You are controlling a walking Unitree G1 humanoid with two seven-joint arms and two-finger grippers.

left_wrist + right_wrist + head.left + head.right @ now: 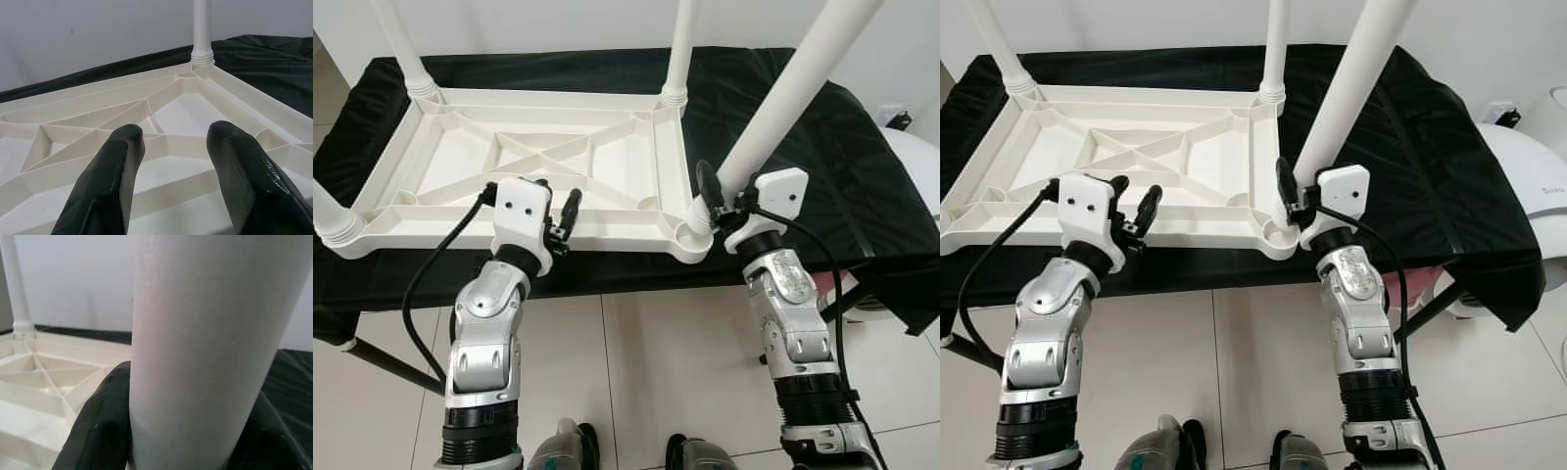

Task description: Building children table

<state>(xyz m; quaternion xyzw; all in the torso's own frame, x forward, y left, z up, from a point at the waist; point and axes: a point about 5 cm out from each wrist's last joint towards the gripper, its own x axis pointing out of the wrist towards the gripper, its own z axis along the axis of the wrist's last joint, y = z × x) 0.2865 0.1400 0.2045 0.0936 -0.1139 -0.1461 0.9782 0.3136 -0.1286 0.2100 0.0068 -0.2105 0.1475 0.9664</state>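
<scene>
A white plastic tabletop [460, 157] lies upside down on a black-draped table. White legs stand in its far left [406, 54], far right [680, 49] and near left [328, 215] corners. A fourth leg [793, 88] leans up and to the right, with its lower end at the near right corner socket [693, 237]. My right gripper [724, 196] is shut on this leg just above the socket, and its black fingers [98, 421] clasp the leg [205, 342]. My left gripper [558, 211] hovers open at the tabletop's near rim, and the left wrist view looks between its fingers [112, 181] over the ribbed underside [186, 112].
The black cloth [803, 196] hangs over the table's near edge. A white rounded appliance [915, 166] stands at the right. A black table strut [382, 362] slants over the tiled floor at lower left. My feet [568, 446] are close to the table's front.
</scene>
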